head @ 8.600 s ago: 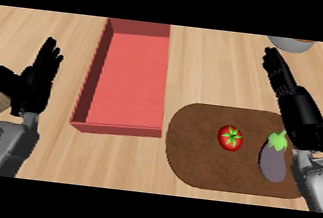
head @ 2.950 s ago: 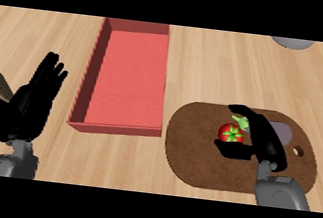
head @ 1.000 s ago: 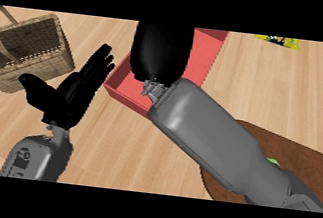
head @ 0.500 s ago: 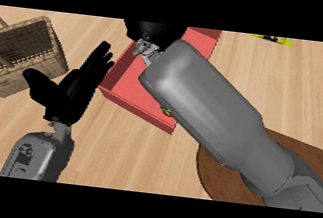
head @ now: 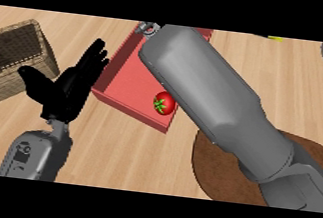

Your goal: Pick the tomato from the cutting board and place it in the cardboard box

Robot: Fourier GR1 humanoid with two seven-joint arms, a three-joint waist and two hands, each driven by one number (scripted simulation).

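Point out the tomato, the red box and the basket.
tomato point(head: 163, 102), head view, middle of its red skin.
red box point(head: 132, 75), head view, bare floor left of the tomato.
basket point(head: 13, 56), head view, its woven wall.

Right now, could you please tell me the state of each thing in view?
Tomato, lying inside the box, unheld.
Box, open-topped, holding the tomato.
Cutting board, partly hidden under the right forearm.
Left robot hand, open, fingers up, resting.
Basket, upright.
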